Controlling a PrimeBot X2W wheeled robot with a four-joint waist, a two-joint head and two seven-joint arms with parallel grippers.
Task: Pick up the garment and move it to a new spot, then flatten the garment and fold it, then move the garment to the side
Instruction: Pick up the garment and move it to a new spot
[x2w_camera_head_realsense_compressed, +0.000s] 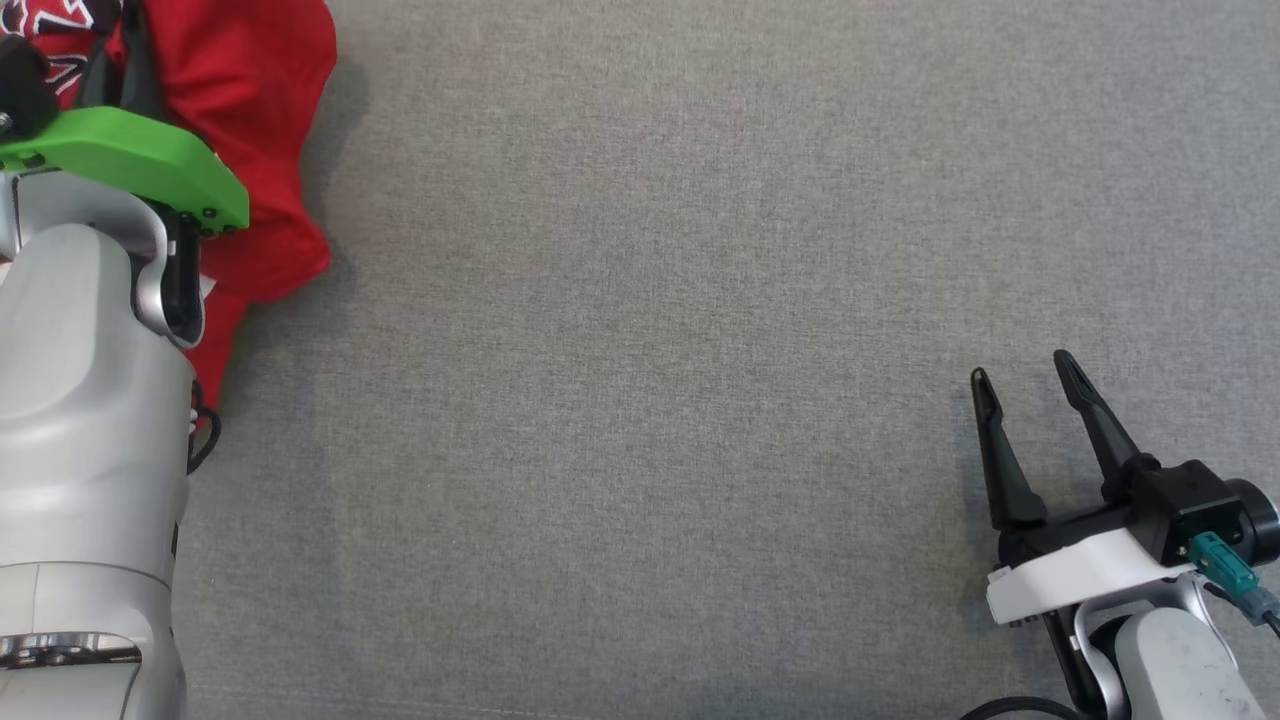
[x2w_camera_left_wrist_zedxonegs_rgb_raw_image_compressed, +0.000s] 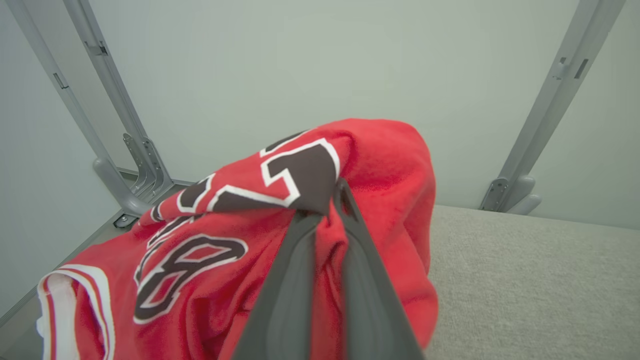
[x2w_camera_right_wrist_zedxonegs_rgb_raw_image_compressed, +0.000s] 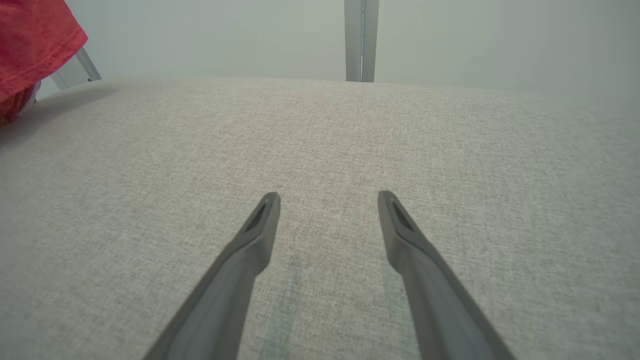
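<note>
The garment (x2w_camera_head_realsense_compressed: 262, 130) is a red jersey with black and white numbers, bunched at the far left of the grey table. In the left wrist view my left gripper (x2w_camera_left_wrist_zedxonegs_rgb_raw_image_compressed: 327, 202) is shut on a fold of the garment (x2w_camera_left_wrist_zedxonegs_rgb_raw_image_compressed: 380, 165), red cloth pinched between its two dark fingers. In the head view the left gripper's fingers show just beyond its green mount. My right gripper (x2w_camera_head_realsense_compressed: 1020, 367) stands open at the lower right, over bare cloth, fingers (x2w_camera_right_wrist_zedxonegs_rgb_raw_image_compressed: 262, 220) well apart with nothing between them. A corner of the garment (x2w_camera_right_wrist_zedxonegs_rgb_raw_image_compressed: 35, 40) shows at the right wrist view's upper left.
The table (x2w_camera_head_realsense_compressed: 680, 300) is covered in grey fabric. Grey metal frame posts (x2w_camera_left_wrist_zedxonegs_rgb_raw_image_compressed: 112, 95) stand at the table's far edge before a pale wall, with another post (x2w_camera_right_wrist_zedxonegs_rgb_raw_image_compressed: 361, 40) ahead of the right gripper.
</note>
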